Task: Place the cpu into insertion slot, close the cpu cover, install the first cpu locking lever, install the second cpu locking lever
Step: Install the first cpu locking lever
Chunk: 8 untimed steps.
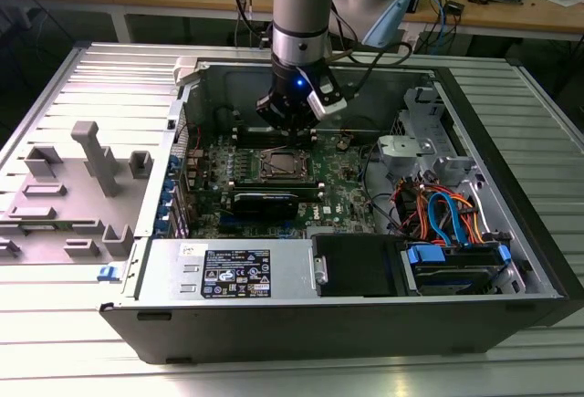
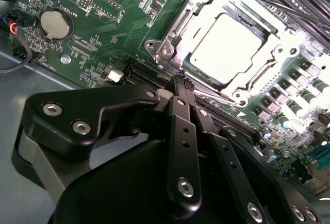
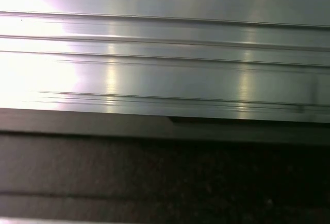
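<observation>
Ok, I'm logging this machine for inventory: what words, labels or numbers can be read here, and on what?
Nothing can be quoted reliably.
Label on the silver housing inside the case, exterior view: print too small to read.
White lettering on the green circuit board near the coin battery, second wrist view: too small and tilted to quote.
The cpu top: washed out by glare, no text readable.
First wrist view: no text.

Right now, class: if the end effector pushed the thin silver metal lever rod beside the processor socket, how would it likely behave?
The thin silver metal lever rod looks long and slender, so it would probably flex springily. Its smooth shine suggests that the closed black end effector could slip off.
</observation>
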{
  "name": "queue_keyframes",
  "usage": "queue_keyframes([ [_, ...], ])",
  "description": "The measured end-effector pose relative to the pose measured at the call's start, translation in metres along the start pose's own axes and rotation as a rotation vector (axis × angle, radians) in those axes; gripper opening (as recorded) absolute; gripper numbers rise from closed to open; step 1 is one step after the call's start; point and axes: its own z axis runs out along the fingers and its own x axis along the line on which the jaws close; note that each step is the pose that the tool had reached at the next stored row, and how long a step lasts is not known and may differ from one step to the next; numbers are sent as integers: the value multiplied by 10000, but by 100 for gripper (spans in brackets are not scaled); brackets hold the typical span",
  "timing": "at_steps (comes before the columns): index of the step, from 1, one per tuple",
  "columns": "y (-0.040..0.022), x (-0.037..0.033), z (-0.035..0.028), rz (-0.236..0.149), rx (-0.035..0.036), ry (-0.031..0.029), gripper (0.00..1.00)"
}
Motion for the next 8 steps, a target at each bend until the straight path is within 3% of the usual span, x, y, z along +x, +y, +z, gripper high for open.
queue_keyframes([
  [8,-1,-7,63,-1,0,2,11],
])
